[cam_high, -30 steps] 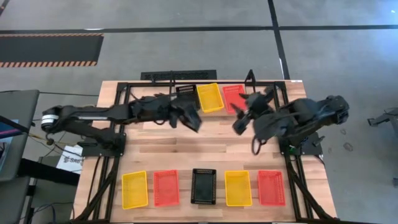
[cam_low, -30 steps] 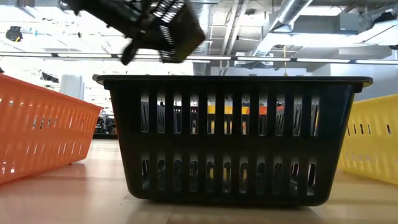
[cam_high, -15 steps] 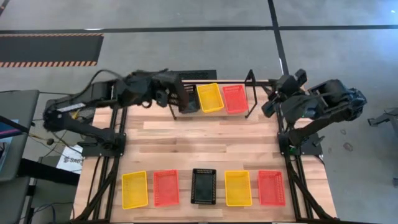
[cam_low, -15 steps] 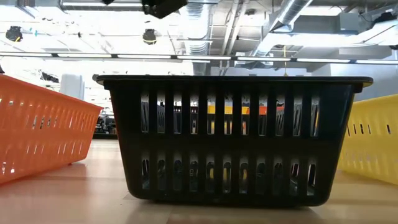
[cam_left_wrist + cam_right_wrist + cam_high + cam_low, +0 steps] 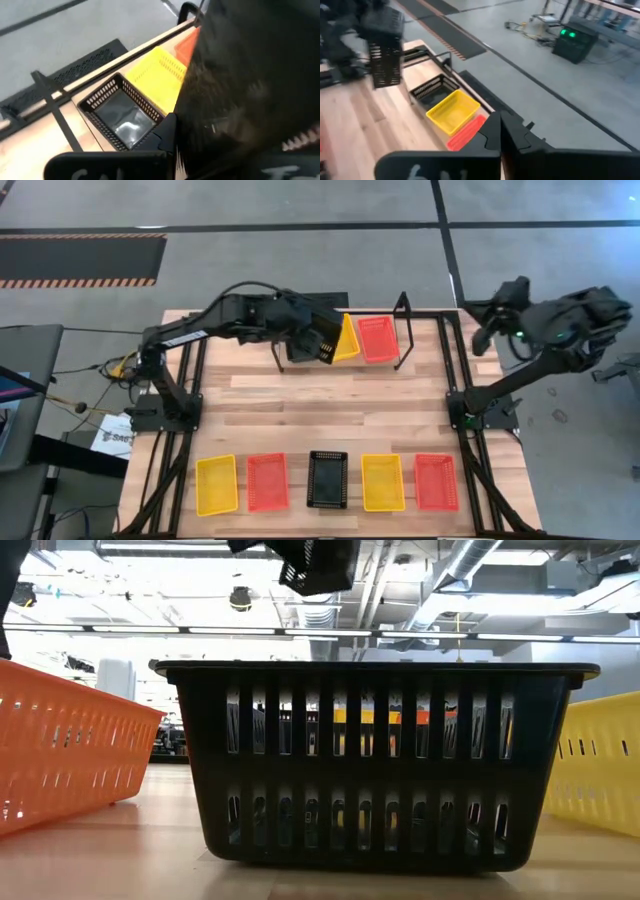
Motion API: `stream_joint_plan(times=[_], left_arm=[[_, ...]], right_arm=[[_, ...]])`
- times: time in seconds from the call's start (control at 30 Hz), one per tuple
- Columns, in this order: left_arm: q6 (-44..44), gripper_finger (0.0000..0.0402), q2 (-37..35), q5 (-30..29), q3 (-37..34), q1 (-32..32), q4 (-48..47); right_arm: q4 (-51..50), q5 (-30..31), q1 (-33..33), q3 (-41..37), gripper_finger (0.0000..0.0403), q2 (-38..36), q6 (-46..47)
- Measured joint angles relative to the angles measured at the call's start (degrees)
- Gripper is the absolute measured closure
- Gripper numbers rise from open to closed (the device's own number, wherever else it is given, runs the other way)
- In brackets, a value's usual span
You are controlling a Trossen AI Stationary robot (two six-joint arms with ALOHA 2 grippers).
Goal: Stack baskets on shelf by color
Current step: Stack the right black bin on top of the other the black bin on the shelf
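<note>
No readable writing; left gripper [image 5: 305,340] holds black basket [image 5: 322,340].

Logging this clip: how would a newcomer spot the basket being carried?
Look to the table's far edge, where the shelf holds a yellow basket and a red basket. Above their left end, the left tool holds a tilted black basket, the only one airborne.

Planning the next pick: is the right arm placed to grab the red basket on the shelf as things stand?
Probably not yet. The right gripper is shut and pulled back past the table edge, away from the red basket; nothing blocks the way, though.
</note>
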Motion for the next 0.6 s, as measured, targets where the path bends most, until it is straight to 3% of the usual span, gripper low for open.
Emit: stream_joint_plan(times=[0.27,0.6], left_arm=[[-17.4,0.0401,3.7,-3.2,0.0,2.9,-8.5],[-16.1,0.0401,11.7,8.7,0.0,7.5,-4.8]], right_arm=[[0.0,2.5,-1.4,-0.1,0.0400,-4.7,-3.2],[0.0,4.1,-6.4,-5.4,0.0401,-6.7,-4.9]])
